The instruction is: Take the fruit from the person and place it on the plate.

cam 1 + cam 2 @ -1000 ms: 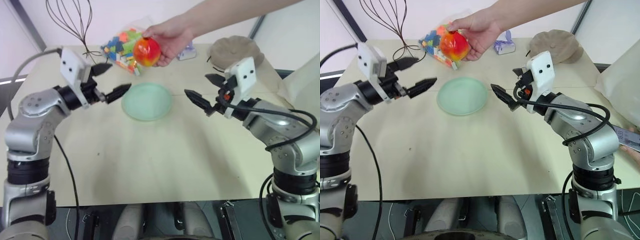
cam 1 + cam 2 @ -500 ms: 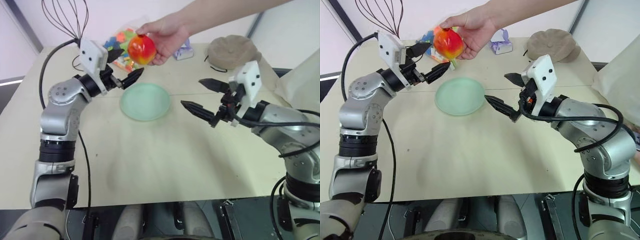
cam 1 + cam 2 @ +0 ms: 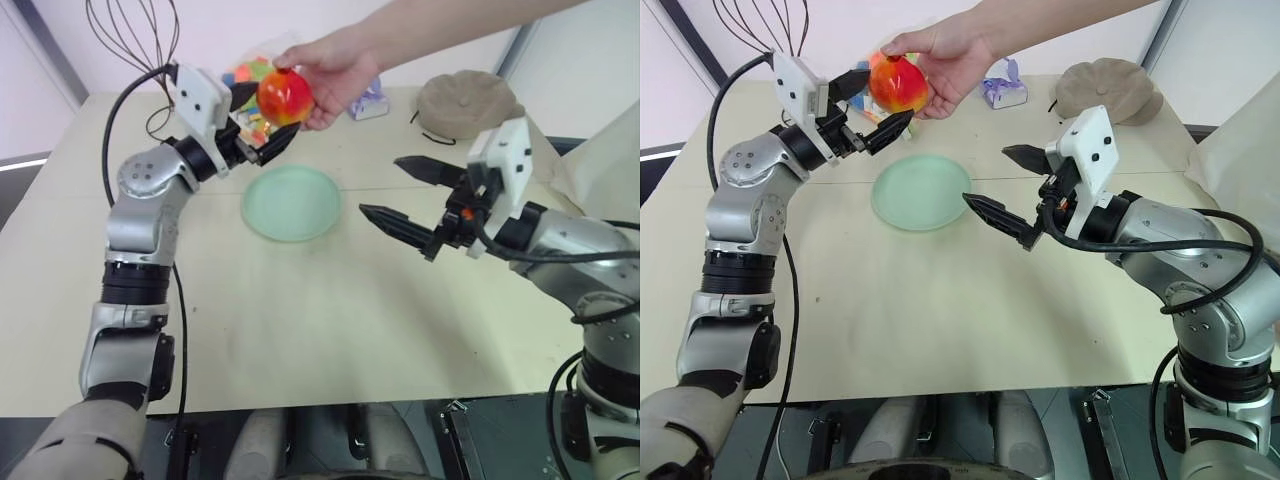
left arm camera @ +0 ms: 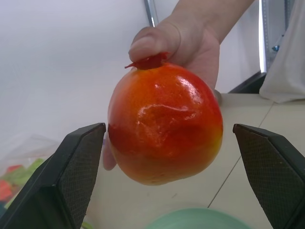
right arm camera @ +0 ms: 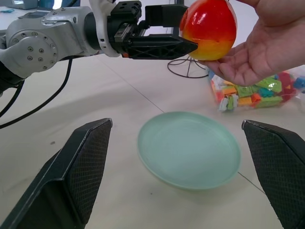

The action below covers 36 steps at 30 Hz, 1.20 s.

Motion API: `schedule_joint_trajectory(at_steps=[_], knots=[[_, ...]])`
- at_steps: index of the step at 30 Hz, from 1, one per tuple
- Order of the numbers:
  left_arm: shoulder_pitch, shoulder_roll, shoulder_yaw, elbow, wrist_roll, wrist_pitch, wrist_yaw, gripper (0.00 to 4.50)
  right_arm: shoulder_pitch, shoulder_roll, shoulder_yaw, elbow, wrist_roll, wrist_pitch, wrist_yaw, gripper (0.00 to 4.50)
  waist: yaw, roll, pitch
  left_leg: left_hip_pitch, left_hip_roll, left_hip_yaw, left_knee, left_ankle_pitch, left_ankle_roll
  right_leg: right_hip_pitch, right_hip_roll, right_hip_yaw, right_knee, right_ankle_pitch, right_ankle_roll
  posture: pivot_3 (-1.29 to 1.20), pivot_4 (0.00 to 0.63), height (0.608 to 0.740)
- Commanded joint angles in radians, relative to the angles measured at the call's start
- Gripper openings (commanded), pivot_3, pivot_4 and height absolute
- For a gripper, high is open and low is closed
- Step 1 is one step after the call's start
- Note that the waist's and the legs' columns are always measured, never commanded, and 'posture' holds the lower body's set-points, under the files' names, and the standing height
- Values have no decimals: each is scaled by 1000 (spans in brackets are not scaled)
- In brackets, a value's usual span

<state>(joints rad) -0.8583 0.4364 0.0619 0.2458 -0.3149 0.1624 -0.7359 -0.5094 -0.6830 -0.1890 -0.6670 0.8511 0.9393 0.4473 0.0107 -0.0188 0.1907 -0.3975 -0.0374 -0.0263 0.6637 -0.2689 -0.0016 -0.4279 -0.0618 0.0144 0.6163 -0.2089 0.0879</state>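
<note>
My left end effector [image 3: 873,105] is spread wide with a finger on either side of the fruit [image 3: 899,84], not yet touching it, while the person's hand [image 3: 945,52] holds the fruit above the bench [image 3: 940,300]. My right end effector [image 3: 1005,187] hangs open just beside the plate [image 3: 921,191].

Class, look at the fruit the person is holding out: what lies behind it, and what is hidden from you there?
Behind the fruit are the person's hand, cupping it, and a bag of coloured blocks on the table. The fruit and left gripper cover much of the bag.
</note>
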Motion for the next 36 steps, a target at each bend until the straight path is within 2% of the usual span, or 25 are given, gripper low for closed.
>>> schedule_joint_trajectory(at_steps=[1, 14, 19, 28, 36], knots=[[-41, -10, 11, 8, 2, -39, 0, 4491, -2, -12, -29, -37, 20, -13, -12, 4500, 0, 0, 0, 0, 0, 0, 0, 0, 0, 0, 0, 0, 0, 0, 0, 0, 150, 740], [-96, -60, 19, 132, 24, -128, 23, 4491, -2, -30, -29, -46, 32, -16, -41, 4500, 1, 0, 0, 0, 0, 0, 0, 0, 0, 0, 0, 0, 0, 0, 0, 0, 150, 740], [-108, -67, 19, 158, 24, -147, 24, 3043, 0, -32, -28, -47, 33, -18, -50, 4500, -1, 0, 0, 0, 0, 0, 0, 0, 0, 0, 0, 0, 0, 0, 1, 0, 150, 740], [-108, -61, 13, 161, 19, -132, 7, 3043, 3, -33, -27, -44, 31, -23, -58, 4500, 0, 0, 0, 0, 0, 0, 0, 0, 0, 0, 0, 0, 0, 0, 1, 0, 150, 740], [-94, 8, -41, 229, 66, -33, -87, 3043, 9, -28, -14, -41, 22, -35, -61, 4500, -1, 0, 0, 0, 0, 0, 0, 0, 0, 0, 2, 0, 0, 0, 1, 0, 150, 740]])
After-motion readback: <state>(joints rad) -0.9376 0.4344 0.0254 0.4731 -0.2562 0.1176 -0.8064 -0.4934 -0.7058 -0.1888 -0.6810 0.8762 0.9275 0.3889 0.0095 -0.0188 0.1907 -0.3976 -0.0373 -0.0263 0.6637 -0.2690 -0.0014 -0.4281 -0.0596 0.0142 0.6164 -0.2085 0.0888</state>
